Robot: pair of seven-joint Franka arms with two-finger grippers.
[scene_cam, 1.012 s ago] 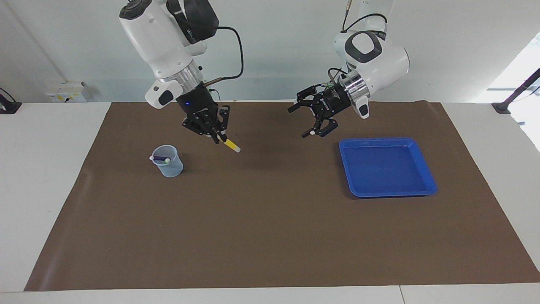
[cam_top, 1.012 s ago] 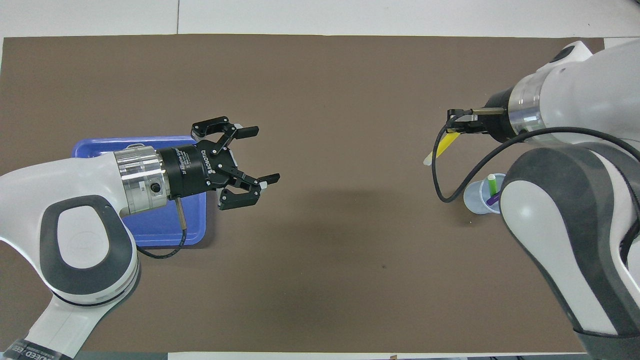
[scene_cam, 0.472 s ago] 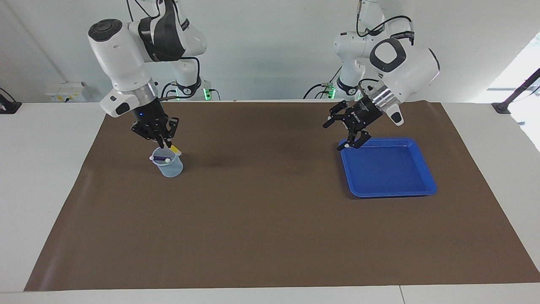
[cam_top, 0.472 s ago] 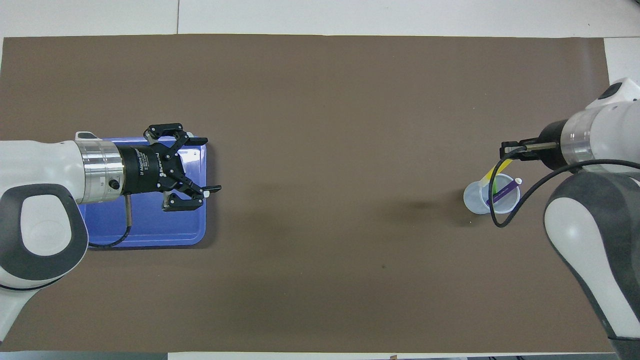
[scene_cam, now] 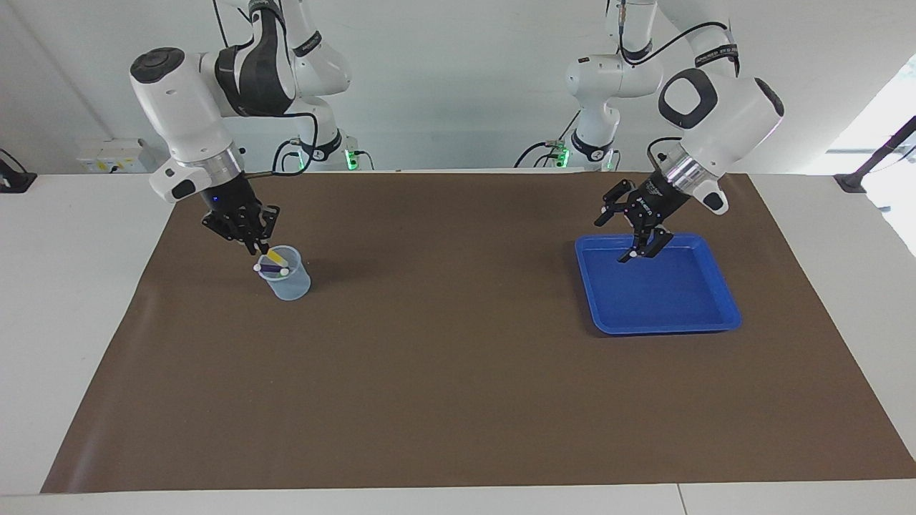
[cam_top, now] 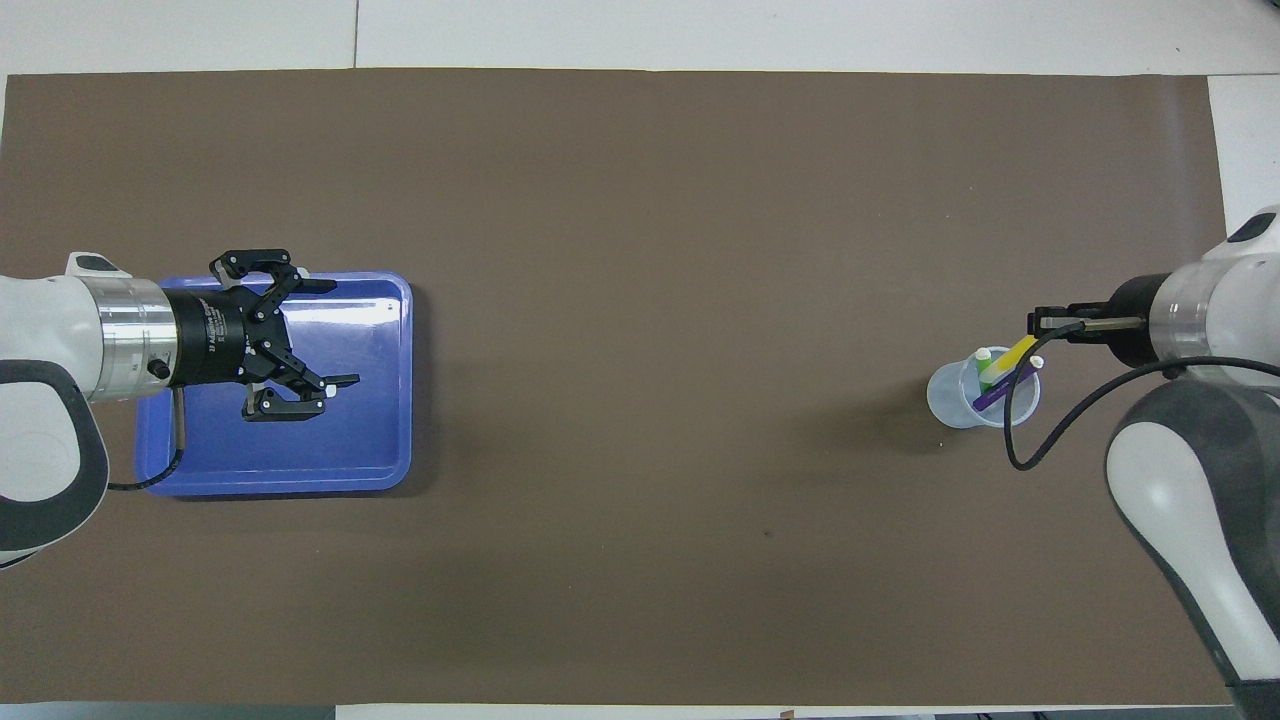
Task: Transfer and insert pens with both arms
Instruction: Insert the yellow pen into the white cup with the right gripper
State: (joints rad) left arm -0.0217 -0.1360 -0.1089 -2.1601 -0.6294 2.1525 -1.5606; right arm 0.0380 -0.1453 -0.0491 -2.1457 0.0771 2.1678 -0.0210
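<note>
Facing view: right pincer [scene_cam: 252, 239] hangs just over the cup [scene_cam: 286, 273] at the right arm's end of the desk [scene_cam: 458, 400], fingers pressed on the top of the yellow pen [scene_cam: 273, 257]. The pen's lower end dips inside the rim, leaning against it. The purple pen [scene_cam: 271, 269] lies across the cup mouth, its pale end at the rim; the green pen isn't readable from here.

Risks, my read:
- Cup looks light and thin-walled. A sideways drag on the tilted pen could tip or slide it.
- Purple lies crosswise in the mouth, so yellow may hang up on it and not drop to the bottom.
- If the pincer lets go while the pen is this slanted, it could pivot on the rim and fall out onto the mat [scene_cam: 458, 357].

Left pincer [scene_cam: 639, 229] is spread, carrying nothing, and waits over the tray [scene_cam: 708, 323], toward the side farther from the robots. No pen visible in the tray.

Overhead view: right pincer [cam_top: 1045, 322] sits beside the cup [cam_top: 950, 400], toward the right arm's end of the desk [cam_top: 640, 40]. Yellow pen [cam_top: 1010, 355] runs diagonally from the fingertips down into the cup. Green pen [cam_top: 988, 368] and purple pen [cam_top: 1003, 385] are in the cup right beside it, all three crowded at the same side. The right arm's cable loops over the cup rim; whether it touches I can't tell, but it's a possible snag.

Left pincer [cam_top: 290, 345] is wide open over the tray [cam_top: 390, 470].
</note>
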